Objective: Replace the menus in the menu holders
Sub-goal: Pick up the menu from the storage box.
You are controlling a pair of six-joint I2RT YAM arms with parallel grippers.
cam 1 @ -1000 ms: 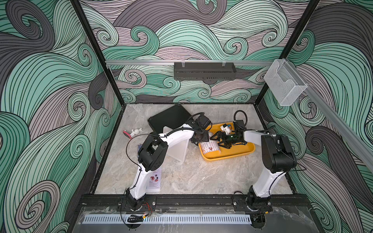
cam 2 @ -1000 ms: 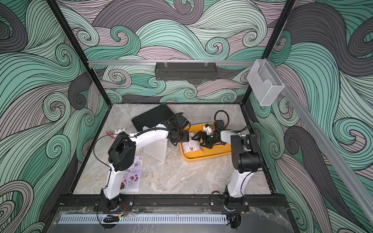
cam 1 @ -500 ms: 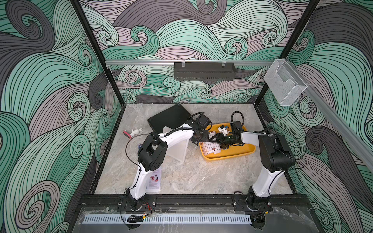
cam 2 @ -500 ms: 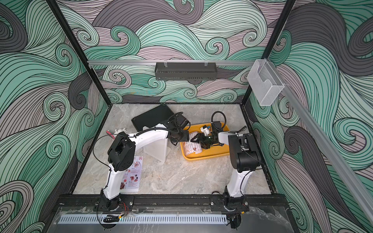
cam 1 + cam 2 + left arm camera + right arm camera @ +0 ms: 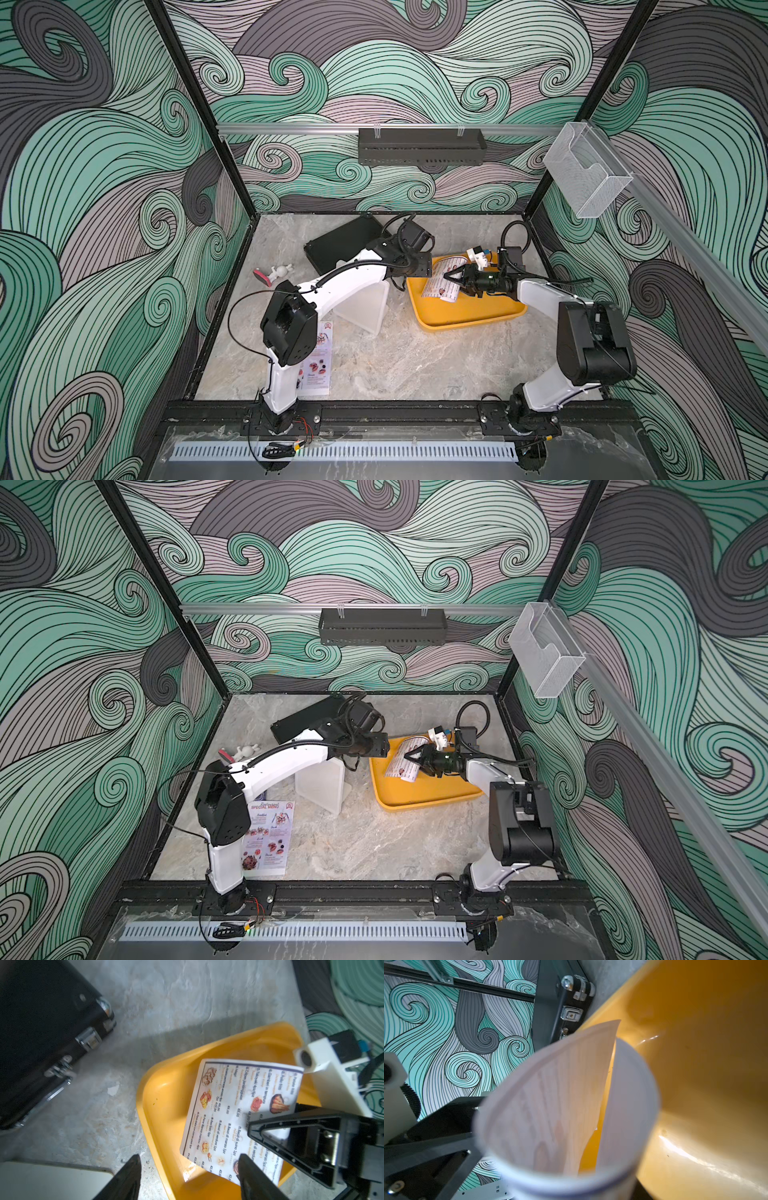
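Observation:
The white Dim Sum menu (image 5: 441, 287) (image 5: 401, 766) is curled up and raised off the yellow tray (image 5: 469, 316). My right gripper (image 5: 448, 277) (image 5: 410, 757) is closing on it, and one of its fingers (image 5: 291, 1124) lies across the print. The curled sheet (image 5: 560, 1095) fills the middle of the right wrist view and hides most of the jaws. My left gripper (image 5: 189, 1167) (image 5: 424, 271) stands open at the tray's left rim and holds nothing. The translucent menu holder (image 5: 365, 305) (image 5: 322, 783) stands under the left forearm. The Special Menu (image 5: 268, 837) lies flat beside the left arm's base.
A black briefcase (image 5: 340, 247) (image 5: 41, 1032) lies behind the holder. A small white figurine with a pink part (image 5: 274, 273) sits near the left wall. A clear box (image 5: 586, 174) hangs on the right wall. A black shelf (image 5: 419, 147) hangs on the back rail.
My right gripper rose over the tray and began closing on the Dim Sum menu, which has curled and lifted. The left gripper opened slightly and its arm rose.

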